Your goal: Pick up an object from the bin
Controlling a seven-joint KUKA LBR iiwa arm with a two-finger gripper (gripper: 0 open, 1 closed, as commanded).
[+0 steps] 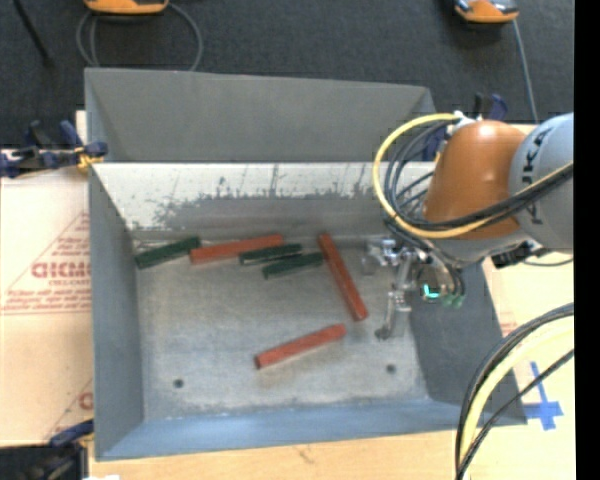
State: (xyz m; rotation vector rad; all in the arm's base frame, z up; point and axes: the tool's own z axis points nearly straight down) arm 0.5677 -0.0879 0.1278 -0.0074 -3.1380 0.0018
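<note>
Gripper is hanging near the bin's right wall, just beside the lower end of the slanted red stick. Honestly can't tell if it's spread or pinched together. I'm guessing that stick is going to handle like a light, rigid bar, maybe a bit slick, so pinching across its narrow width near mid-length is looking safest. No writing showing on the sticks; the arm is showing part of a logo, looks like "KU".
</note>
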